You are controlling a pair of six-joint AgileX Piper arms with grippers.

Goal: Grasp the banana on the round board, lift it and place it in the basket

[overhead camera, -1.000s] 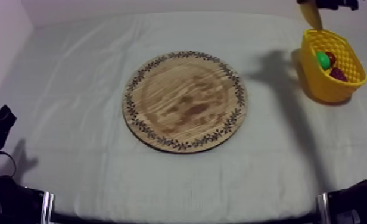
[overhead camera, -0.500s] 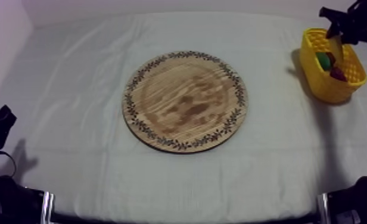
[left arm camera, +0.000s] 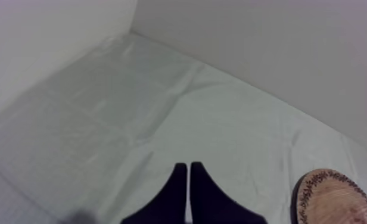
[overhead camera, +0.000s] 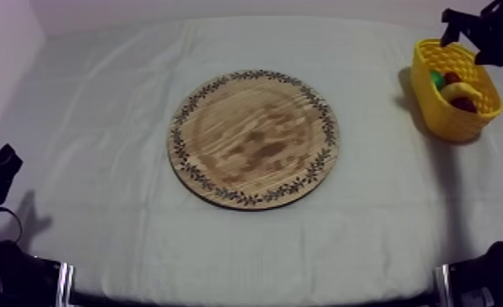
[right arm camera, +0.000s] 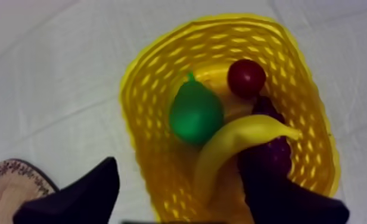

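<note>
Overhead slant; right wrist above basket

Just below the right gripper, the dark purple bunch of toy grapes is mostly covered. The curved yellow toy banana lies across it and 1 black finger stands in front of the rest, so I can't say where grapes end and finger begins. The yellow lattice basket loses its near rim behind that finger and the picture's edge. Beside the other finger, the round wooden board with a patterned rim is cut to a sliver by the picture's edge. Ahead of the left gripper and off to the side, that board is cut off too. From above, the right gripper's fingers are visibly apart.
</note>
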